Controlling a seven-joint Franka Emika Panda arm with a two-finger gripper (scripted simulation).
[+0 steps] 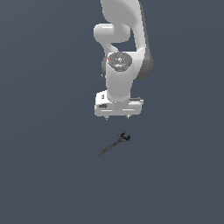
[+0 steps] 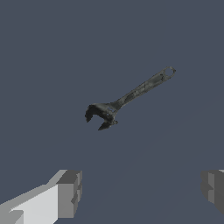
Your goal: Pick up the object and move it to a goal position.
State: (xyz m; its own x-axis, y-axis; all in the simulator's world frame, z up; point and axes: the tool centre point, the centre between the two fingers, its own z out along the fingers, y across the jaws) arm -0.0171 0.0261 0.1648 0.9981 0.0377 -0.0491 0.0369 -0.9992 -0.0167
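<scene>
My gripper [image 1: 117, 117] hung spread wide and empty above the adjustable wrench [image 1: 114, 145], which lay flat at its six o'clock; only the wrist view resolved the handle eyelet.

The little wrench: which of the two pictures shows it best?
The wrist view. There the wrench appears large, with its forked head and the hole at the handle's end clear. The exterior view shows it only as a tiny dark sliver below the open gripper.
</scene>
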